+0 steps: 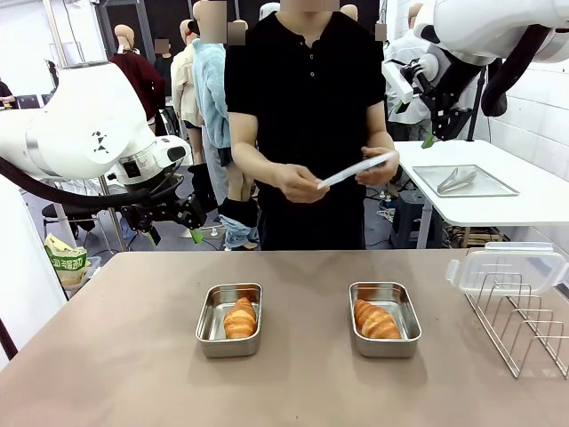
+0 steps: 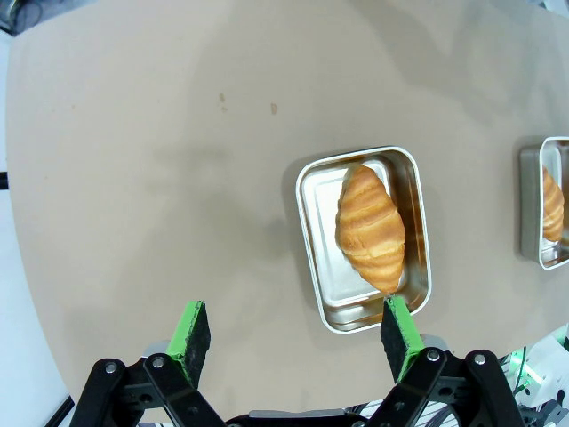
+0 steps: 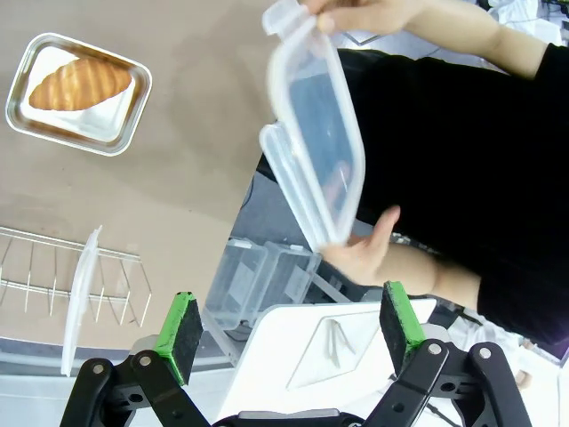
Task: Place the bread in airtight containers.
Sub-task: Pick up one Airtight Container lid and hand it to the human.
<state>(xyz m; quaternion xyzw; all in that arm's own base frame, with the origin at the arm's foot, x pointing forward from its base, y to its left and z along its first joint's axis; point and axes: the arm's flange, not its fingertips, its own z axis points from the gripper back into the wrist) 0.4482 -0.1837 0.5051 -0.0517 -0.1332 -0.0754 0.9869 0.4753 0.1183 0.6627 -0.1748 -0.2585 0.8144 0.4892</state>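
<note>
Two airtight containers stand open on the brown table, a left tin (image 1: 212, 313) and a right tin (image 1: 405, 313). One piece of bread (image 1: 240, 318) lies in the left tin and another (image 1: 375, 320) in the right. The person across the table holds a clear lid (image 1: 358, 169) in both hands. My left gripper (image 1: 176, 233) hangs open above the table's far left; in its wrist view, the left gripper (image 2: 295, 336) looks down on a tin (image 2: 320, 222) with bread (image 2: 370, 227). My right gripper (image 1: 431, 138) is raised at the upper right, and in its wrist view the right gripper (image 3: 290, 322) is open, facing the lid (image 3: 313, 151).
A wire rack (image 1: 520, 325) stands at the table's right edge with a second clear lid (image 1: 507, 267) on its far end. Behind it, a white side table carries a metal tray (image 1: 462, 181) with tongs. A green-printed bag (image 1: 67, 262) sits beyond the left edge.
</note>
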